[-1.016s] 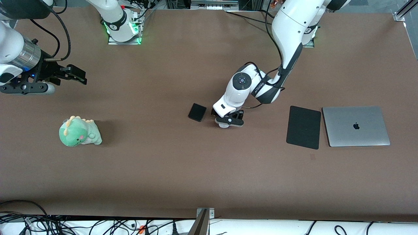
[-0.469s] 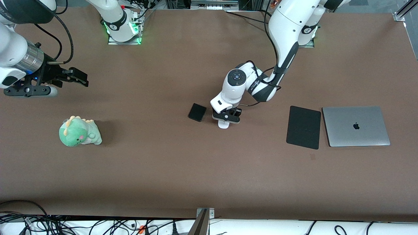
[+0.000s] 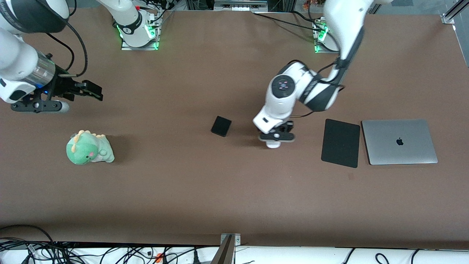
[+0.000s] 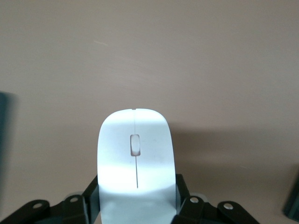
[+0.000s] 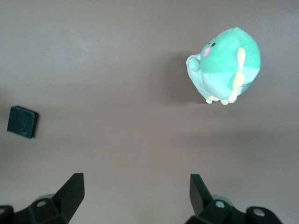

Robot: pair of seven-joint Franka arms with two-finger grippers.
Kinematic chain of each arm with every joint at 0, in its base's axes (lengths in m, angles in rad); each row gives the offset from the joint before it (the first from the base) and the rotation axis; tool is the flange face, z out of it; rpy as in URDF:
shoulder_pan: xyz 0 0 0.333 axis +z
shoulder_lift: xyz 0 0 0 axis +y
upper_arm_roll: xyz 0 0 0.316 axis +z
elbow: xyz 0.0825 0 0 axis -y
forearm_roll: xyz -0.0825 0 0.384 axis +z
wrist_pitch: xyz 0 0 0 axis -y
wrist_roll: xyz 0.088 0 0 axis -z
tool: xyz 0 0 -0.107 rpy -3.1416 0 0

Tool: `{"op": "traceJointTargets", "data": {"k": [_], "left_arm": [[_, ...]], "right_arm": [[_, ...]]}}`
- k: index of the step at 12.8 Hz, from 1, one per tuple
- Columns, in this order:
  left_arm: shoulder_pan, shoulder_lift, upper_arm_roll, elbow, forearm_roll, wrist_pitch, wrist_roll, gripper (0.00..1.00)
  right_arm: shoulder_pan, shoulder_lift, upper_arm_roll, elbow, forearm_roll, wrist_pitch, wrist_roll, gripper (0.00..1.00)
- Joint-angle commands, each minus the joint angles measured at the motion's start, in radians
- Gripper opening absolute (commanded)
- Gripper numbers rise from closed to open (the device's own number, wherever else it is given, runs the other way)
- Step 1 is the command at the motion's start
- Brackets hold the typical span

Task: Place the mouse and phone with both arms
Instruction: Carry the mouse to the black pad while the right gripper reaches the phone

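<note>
My left gripper [image 3: 274, 141] is clamped on the mouse [image 3: 273, 144], its 2 fingers pressing the white shell from either side, and it hangs over the bare brown table [image 3: 205, 190] between the phone [image 3: 221, 126] and the black mouse pad [image 3: 340, 143]. In the left wrist view the mouse [image 4: 135, 161] sticks out from between my fingers [image 4: 183, 201], its grey wheel and thin centre line facing the camera, with its shadow on the table beneath it. The phone lies flat on the table, toward the right arm's end from the mouse and apart from it. The mouse pad lies toward the left arm's end of the table, and just beside it, closer still to that end, sits a closed silver laptop [image 3: 399, 141]. My right gripper [image 3: 91, 91] waits with its 2 fingers spread apart, holding nothing, over the table at the right arm's end. A green plush dinosaur [image 3: 89, 148] sits on the table nearer to the front camera than that gripper. The right wrist view shows the plush [image 5: 226, 65] and, well apart from it, the phone [image 5: 22, 121].
</note>
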Motion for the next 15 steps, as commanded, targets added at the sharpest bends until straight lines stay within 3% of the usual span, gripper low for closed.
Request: {"op": "traceJointTargets", "data": {"k": [1,4,7,12,15], "left_arm": [[0.13,-0.09,-0.01,-0.044,0.024,-0.07,0.138,0.37],[0.268,-0.156,-0.01,-0.132,0.007,-0.072,0.414,0.37],[0.38,-0.147,-0.01,-0.16,0.005,-0.056,0.627,0.36],[0.442,-0.036,-0.011,-0.223,-0.044,0.039,0.821,0.36],[0.46,-0.001,-0.01,-0.291,-0.044,0.218,0.834,0.38]], "right_arm": [[0.036,-0.001,0.057,-0.116,0.009,0.154,0.178,1.0],[0.105,0.077,0.094,-0.158,0.01,0.284,0.376,1.0],[0.244,0.211,0.106,-0.156,0.01,0.434,0.543,1.0],[0.47,0.423,0.102,-0.147,0.003,0.731,0.767,1.0],[0.535,0.51,0.094,-0.121,-0.008,0.804,0.801,1.0]]}}
